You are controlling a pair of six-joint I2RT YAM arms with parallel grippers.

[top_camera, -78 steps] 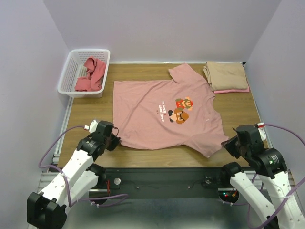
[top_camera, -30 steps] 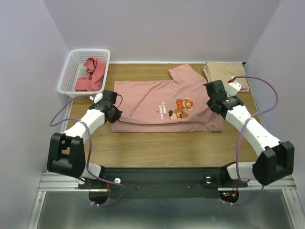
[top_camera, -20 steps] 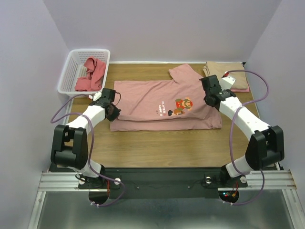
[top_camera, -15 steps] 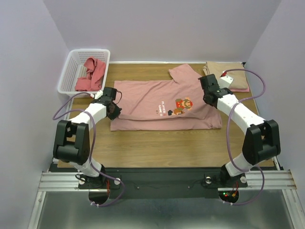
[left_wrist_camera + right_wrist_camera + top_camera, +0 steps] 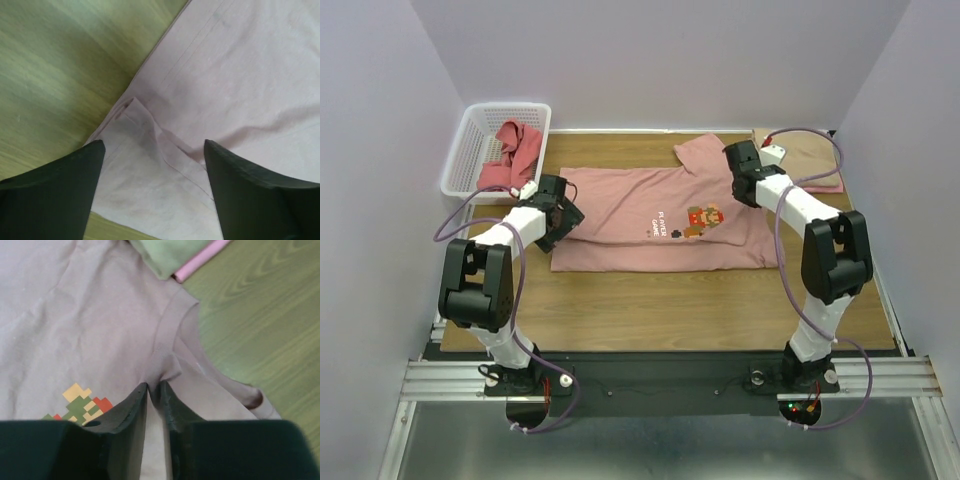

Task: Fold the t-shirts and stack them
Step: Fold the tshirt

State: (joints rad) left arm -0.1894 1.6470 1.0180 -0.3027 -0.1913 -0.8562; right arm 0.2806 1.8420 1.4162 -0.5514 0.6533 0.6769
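Near half of pink t-shirt (image 5: 620, 205) folded back; left gripper (image 5: 154, 146) has let go

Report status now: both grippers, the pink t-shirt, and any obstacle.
Left gripper open above folded corner of pink t-shirt. Right gripper shut on fabric near its sleeve. Tan folded stack close by, apparently not blocking.

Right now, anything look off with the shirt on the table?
Minor only. The pink t-shirt is half folded, but its folded corner under the left gripper, jaws open, is bunched and creased. The right gripper, jaws shut, puckers the cloth it pinches. One sleeve sticks out toward the back.
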